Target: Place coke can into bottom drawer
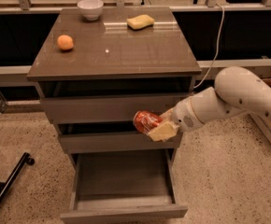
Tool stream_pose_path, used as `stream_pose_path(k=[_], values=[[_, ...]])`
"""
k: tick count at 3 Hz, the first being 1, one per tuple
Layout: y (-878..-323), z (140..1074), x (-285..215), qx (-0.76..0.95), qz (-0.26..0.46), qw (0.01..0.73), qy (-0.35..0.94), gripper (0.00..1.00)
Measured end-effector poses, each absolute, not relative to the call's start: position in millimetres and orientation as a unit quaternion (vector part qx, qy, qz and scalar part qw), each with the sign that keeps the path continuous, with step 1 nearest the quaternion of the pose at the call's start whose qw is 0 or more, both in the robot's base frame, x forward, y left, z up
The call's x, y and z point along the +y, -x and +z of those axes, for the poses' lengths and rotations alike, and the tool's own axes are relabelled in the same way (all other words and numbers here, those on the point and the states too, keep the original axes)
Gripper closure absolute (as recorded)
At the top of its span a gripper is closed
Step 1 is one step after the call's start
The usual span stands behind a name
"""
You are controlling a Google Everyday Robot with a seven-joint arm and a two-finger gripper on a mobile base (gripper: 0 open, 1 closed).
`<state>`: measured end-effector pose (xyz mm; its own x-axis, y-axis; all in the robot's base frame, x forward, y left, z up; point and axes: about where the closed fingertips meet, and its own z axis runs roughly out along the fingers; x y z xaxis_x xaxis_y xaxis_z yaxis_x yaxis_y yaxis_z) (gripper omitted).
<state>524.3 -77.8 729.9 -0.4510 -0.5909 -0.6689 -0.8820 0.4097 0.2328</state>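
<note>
Gripper: I have the gripper (154, 125) in front of the middle drawer's face (103, 142), right of centre, clamped on the coke can (146, 121).
Coke can: it is held tilted nearly on its side. Its red body pokes left out of the fingers (162, 131), in the air above the right part of the open tray.
Bottom drawer: the bottom drawer (121, 176) is pulled out toward the near side with its floor bare, so the can only has to go down.
Arm: it reaches in from the right, low, below the cabinet top (112, 55).
Cabinet top: the orange (65, 42) sits at the left, the sponge (140, 21) and bowl (90, 8) at the far edge, all well apart from my work.
Next move: I judge that I should lower the can into the tray before letting go.
Risk: on its side, the can may roll once released.
</note>
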Motion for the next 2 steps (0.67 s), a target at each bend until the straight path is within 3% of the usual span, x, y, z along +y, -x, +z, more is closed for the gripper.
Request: stream_pose_path(k=[2], values=[[-511.0, 622.5, -106.5, 0.798, 0.346, 0.303, 0.389, 1.00]])
